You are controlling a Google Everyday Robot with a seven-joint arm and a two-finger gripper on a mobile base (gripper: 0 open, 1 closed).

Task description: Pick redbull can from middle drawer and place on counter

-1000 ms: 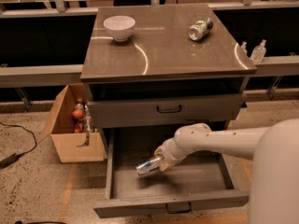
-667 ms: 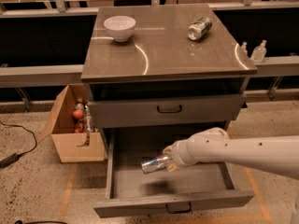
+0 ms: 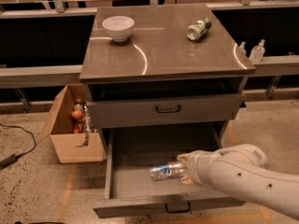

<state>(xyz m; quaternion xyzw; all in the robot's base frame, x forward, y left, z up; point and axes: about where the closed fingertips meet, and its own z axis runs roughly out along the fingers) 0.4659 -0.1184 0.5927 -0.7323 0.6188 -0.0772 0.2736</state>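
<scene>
Now gripper [image 3: 181, 170] is clamped on the sideways redbull can [image 3: 163, 171], above the open middle drawer [image 3: 133, 182].

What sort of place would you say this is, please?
Probably a lab or workshop mock-up of a kitchen: a drawer cabinet on a speckled floor, a cardboard box beside it, and the robot's pincer holding the redbull can above the open middle drawer.

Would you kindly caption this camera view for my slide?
The gripper grips the sideways redbull can above the open middle drawer, below the counter.
</scene>
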